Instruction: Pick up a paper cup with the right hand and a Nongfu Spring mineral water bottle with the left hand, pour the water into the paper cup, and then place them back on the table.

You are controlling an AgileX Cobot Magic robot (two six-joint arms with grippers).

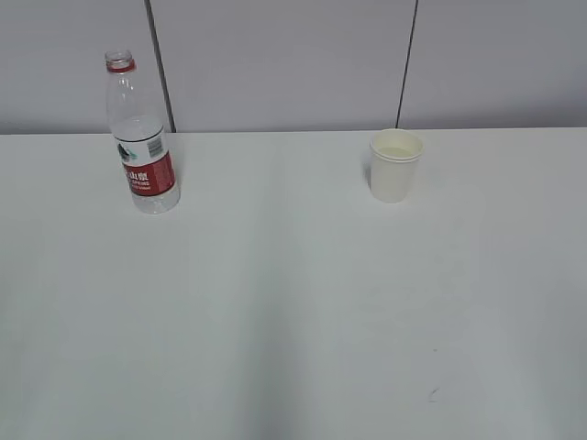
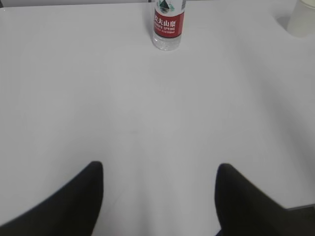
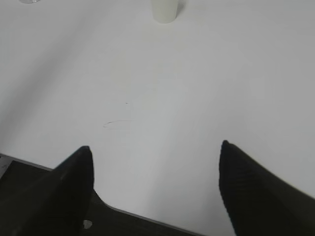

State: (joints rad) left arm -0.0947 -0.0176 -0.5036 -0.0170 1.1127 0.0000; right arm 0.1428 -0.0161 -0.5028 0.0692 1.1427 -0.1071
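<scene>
Nearest to me in my left wrist view are the two dark tips of my left pincer (image 2: pixel 160 196), standing well apart with nothing between them but bare white desk (image 2: pixel 147 123); it grips nothing. My right pincer (image 3: pixel 155 189) is the same in its own view, spread wide and empty, hanging over the near edge of the desk with a faint scuff mark (image 3: pixel 118 123) just ahead of it. Neither arm shows in the exterior view, so I judge both are held back from the work. Farther out, at twelve o'clock from my left pincer and well apart from it, stands the tall clear plastic Nongfu Spring bottle with the red label (image 2: pixel 168 27), upright, capless as the exterior view shows, its long axis vertical. At twelve o'clock from my right pincer, also well apart, stands the small cream paper cup with the rolled rim (image 3: pixel 164 11), upright and mouth up. Each thing lies dead ahead of its own arm, so I judge the coming move is a plain forward reach, pincers kept level to take each one from the side. From the bottle, the cup lies at three o'clock, well apart. Whether any water is in either I cannot tell.
</scene>
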